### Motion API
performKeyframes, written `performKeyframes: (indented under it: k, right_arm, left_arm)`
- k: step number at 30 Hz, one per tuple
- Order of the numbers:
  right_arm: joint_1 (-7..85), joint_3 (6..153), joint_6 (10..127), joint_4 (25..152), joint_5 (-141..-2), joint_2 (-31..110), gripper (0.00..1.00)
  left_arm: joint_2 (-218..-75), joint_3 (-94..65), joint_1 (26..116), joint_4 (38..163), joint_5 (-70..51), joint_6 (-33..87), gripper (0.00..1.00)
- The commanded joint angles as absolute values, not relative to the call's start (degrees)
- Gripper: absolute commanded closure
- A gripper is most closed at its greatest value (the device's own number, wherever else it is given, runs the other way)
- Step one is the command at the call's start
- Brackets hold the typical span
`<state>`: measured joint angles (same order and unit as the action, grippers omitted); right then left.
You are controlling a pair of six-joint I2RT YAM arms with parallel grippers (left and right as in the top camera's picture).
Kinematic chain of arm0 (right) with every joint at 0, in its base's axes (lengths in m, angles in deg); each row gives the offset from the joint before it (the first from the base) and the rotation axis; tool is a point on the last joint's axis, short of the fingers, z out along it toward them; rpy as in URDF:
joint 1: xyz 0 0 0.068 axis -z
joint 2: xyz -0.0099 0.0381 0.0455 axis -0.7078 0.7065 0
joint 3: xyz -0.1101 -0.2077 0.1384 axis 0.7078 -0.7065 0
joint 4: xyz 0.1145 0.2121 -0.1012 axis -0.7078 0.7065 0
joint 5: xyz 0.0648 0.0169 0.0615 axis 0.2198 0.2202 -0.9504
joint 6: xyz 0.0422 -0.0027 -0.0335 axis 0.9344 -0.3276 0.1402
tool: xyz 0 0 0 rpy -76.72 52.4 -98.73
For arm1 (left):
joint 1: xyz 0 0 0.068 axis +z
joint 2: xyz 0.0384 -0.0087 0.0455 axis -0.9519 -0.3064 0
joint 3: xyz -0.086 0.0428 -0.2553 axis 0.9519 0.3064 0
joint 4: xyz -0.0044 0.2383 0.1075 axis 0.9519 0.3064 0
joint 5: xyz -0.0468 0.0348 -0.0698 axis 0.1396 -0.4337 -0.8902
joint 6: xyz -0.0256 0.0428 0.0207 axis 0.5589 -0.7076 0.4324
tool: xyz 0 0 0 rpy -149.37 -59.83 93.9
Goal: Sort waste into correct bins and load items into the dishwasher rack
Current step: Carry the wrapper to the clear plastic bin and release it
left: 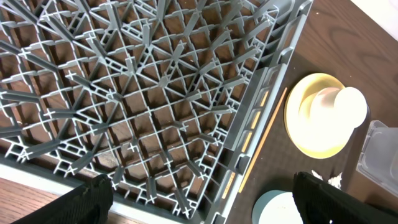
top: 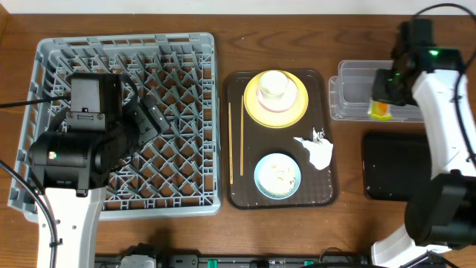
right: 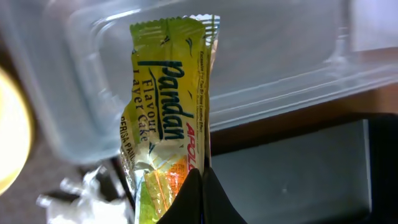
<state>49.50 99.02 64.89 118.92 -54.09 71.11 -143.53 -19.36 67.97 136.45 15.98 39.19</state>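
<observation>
My right gripper [right: 203, 186] is shut on the green-and-orange snack wrapper [right: 166, 118] and holds it above the near edge of the clear tub [top: 357, 89]; the wrapper [top: 380, 110] shows beside the arm overhead. The black tray [top: 393, 165] lies just in front of the tub. The yellow plate [top: 294, 112] carries a cream cup [top: 274, 88]. The light-blue bowl [top: 277, 176] holds rice scraps. The white napkin [top: 317, 149] lies beside it. Chopsticks [top: 230, 141] lie along the brown tray's left side. My left gripper [left: 199, 199] is open over the grey rack [top: 178, 112].
The brown serving tray [top: 327, 195] sits between the rack and the bins. The rack [left: 143, 93] fills the left wrist view, with the plate [left: 298, 124] and bowl [left: 273, 210] at its right. The right arm stands over the table's right edge.
</observation>
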Motion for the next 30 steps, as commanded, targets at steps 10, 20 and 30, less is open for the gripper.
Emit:
performKeyframes:
  k: [10,20,30]
  right_arm:
    - [52.25,98.63,66.09,106.96,-59.25,72.42,0.99]
    - [50.29,98.58,66.33,104.95,-60.48,81.49,0.99]
    - [50.33,98.58,65.65,106.17,-60.45,87.11,0.99]
  left_arm:
    - [-143.44,-19.53,68.24,136.53,16.49,38.86,0.06]
    - [-143.44,-19.53,68.24,136.53,16.49,38.86,0.06]
    - [-143.44,-19.53,68.24,136.53,16.49,38.86,0.06]
